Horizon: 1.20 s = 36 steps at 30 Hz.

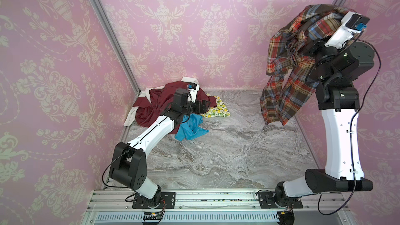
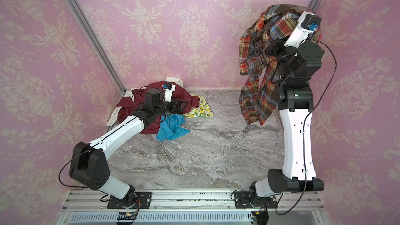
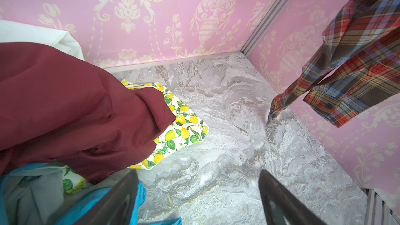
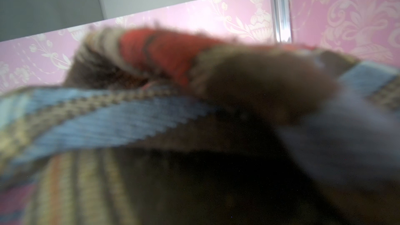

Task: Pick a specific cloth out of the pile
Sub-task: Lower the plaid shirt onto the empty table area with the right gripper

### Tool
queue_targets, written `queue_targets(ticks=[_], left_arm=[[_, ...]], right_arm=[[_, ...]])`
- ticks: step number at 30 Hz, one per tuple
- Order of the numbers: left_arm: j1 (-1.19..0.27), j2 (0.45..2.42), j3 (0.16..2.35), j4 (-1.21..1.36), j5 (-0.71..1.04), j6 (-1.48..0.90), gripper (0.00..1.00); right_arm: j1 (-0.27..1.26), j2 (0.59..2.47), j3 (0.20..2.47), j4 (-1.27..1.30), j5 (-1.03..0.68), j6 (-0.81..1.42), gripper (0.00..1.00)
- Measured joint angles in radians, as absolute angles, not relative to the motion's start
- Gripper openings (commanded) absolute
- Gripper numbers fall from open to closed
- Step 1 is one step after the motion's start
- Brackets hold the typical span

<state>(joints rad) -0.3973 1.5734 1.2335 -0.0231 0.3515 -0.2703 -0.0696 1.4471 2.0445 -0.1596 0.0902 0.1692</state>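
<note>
The cloth (image 1: 287, 68) (image 2: 259, 83), a plaid flannel garment in orange-red, brown and blue, hangs high at the right. It is draped over my raised right gripper, whose jaws are buried in its folds. The right wrist view is filled by blurred plaid cloth (image 4: 151, 115). One sleeve end (image 3: 273, 110) reaches down to the tabletop. The pile (image 1: 155, 102) (image 2: 127, 111) lies in the back left corner: maroon garment (image 3: 75, 109), blue cloth (image 1: 190, 130), lemon-print cloth (image 3: 184, 126), white cloth (image 1: 132, 117). My left gripper (image 1: 203, 106) (image 3: 197, 176) hovers open at the pile's right edge, holding nothing.
The grey marble tabletop (image 1: 227, 152) is boxed in by pink patterned walls on three sides, with metal corner posts (image 1: 108, 33). An aluminium rail (image 1: 216, 198) carrying both arm bases runs along the front edge.
</note>
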Motion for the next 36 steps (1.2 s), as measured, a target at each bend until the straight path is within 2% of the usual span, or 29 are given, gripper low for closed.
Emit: queue_targets(ticks=[9,15,25,36], left_arm=[[-0.443,1.600,1.248,-0.022,0.348,-0.270,0.87],[-0.448,1.600,1.245,-0.014,0.347,-0.270,0.87],[-0.449,1.605,1.203,0.014,0.332,-0.271,0.86],[-0.450,1.632,1.199,0.037,0.330,-0.272,0.86]], right_arm=[[-0.090,1.288,1.649,-0.112,0.075,0.209,0.00],[-0.090,1.256,1.398,-0.032,0.052,0.267,0.00],[-0.089,1.167,1.136,0.048,0.071,0.285,0.00],[-0.110,1.009,0.841,-0.019,0.150,0.308,0.00]])
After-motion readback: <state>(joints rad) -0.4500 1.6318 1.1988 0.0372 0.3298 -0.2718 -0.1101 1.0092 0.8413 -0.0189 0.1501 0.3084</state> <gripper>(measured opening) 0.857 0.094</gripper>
